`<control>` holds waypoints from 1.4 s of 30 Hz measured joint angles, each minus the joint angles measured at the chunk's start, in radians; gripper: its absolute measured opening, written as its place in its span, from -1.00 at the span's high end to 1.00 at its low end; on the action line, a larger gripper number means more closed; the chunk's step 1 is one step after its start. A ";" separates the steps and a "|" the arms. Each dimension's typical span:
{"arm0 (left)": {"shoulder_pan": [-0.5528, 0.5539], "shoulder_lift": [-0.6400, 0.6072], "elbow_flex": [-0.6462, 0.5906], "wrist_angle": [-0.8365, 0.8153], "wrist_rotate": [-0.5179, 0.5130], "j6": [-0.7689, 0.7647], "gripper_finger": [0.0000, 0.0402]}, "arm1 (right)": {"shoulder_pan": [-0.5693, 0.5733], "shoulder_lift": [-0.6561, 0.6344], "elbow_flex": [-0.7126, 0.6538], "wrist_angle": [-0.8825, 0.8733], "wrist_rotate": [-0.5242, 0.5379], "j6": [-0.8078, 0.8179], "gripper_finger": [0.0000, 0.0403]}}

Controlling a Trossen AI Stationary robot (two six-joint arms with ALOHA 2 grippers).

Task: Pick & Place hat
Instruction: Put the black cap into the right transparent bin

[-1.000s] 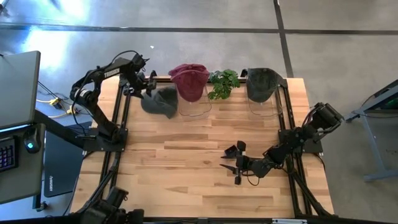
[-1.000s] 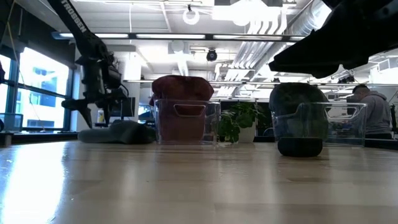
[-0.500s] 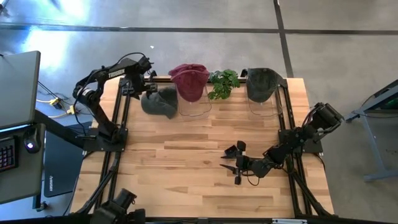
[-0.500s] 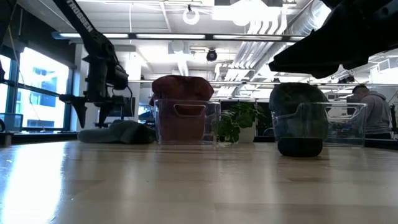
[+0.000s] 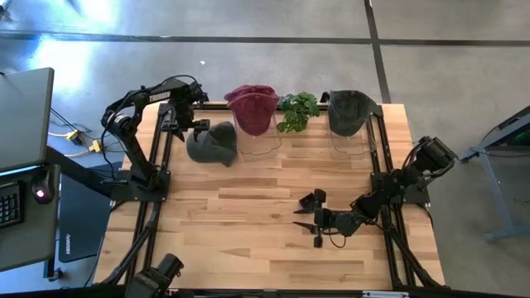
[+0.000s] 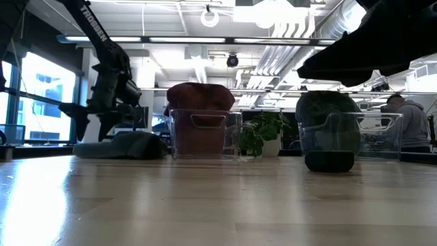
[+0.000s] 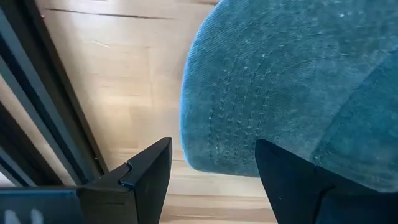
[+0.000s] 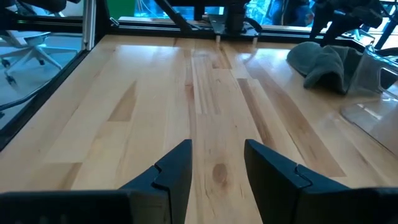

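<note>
A grey-teal hat (image 5: 213, 142) lies flat on the table near its far left corner, also showing low on the tabletop in the low view (image 6: 123, 145) and far off in the right wrist view (image 8: 323, 62). My left gripper (image 5: 195, 124) hangs open over the hat's far left part (image 6: 92, 126). In its wrist view (image 7: 214, 168) the stitched brim edge (image 7: 217, 143) shows between the two fingertips, and no touch shows. My right gripper (image 5: 306, 213) waits open low over the table's middle right (image 8: 217, 168).
A red hat (image 5: 252, 103) sits on a clear bin (image 6: 205, 133), and a dark green hat (image 5: 349, 109) on another clear bin (image 6: 348, 137). A small plant (image 5: 296, 110) stands between them along the far edge. A person (image 6: 406, 119) sits in the room behind.
My left gripper has moved a little toward the table's left and stayed open over the hat. The grey-teal hat has shifted slightly toward the near edge and lies flatter, spread wider on the wood. The right arm has kept still.
</note>
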 joint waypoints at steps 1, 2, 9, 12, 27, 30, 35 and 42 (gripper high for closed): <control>0.000 -0.001 0.000 -0.004 0.003 0.011 -0.13 | 0.000 0.000 0.000 0.000 -0.002 0.000 0.29; 0.001 -0.001 0.000 -0.007 0.009 0.019 -0.13 | 0.000 0.000 0.000 0.000 -0.002 0.000 0.29; -0.012 -0.001 -0.039 0.027 0.242 0.126 -0.13 | 0.000 0.000 0.000 0.000 -0.002 -0.012 0.29; -0.044 0.000 -0.072 0.059 0.280 0.174 -0.13 | 0.000 0.000 0.000 0.000 -0.002 -0.013 0.29; -0.221 -0.208 -0.089 -0.098 0.063 0.138 -0.13 | 0.000 0.000 0.000 0.000 0.002 -0.014 0.29; -0.251 -0.267 -0.143 -0.064 0.179 0.120 -0.13 | 0.000 0.000 0.000 0.000 0.002 -0.014 0.29; -0.332 -0.322 -0.259 0.077 0.133 -0.018 -0.13 | 0.000 0.000 0.000 0.004 0.001 -0.014 0.29; -0.402 -0.321 -0.412 0.311 0.197 -0.099 -0.13 | 0.000 0.000 0.000 0.008 -0.012 -0.015 0.29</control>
